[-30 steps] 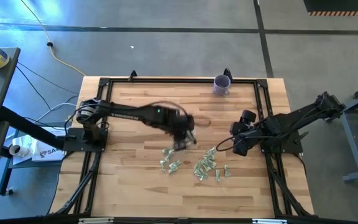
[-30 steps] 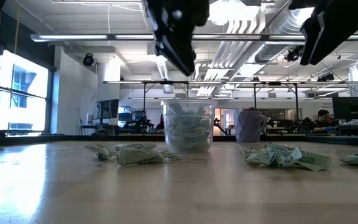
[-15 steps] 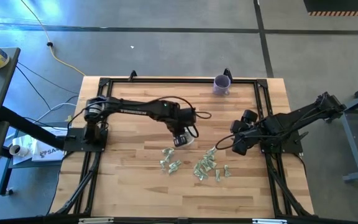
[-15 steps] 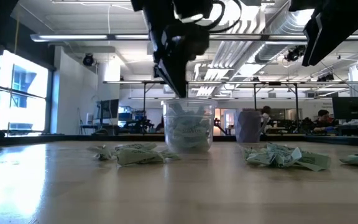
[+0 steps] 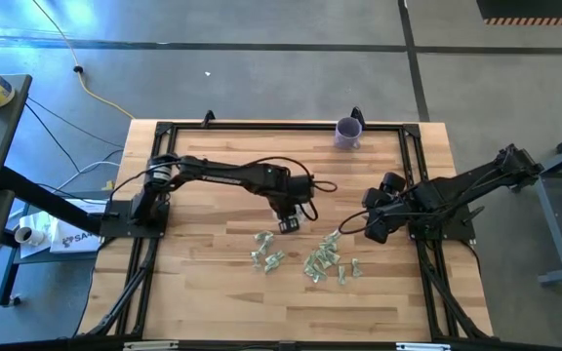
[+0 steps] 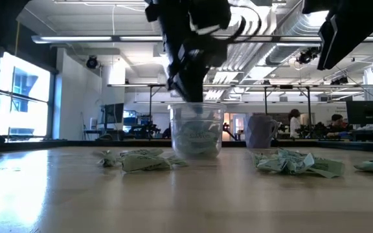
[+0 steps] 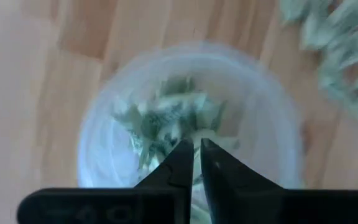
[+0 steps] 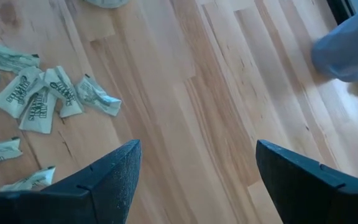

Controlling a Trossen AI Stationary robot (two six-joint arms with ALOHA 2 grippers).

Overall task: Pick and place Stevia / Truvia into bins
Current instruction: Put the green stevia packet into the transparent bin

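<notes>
Since a second ago the left gripper has come down lower and now hangs right over the clear cup, its fingers nearly together with only a thin gap and nothing visibly clamped. Sachets already lie inside the cup. To its right, more sachets are scattered on the wooden table. Farther right, the right gripper waits above the table, fingers wide apart.
</notes>
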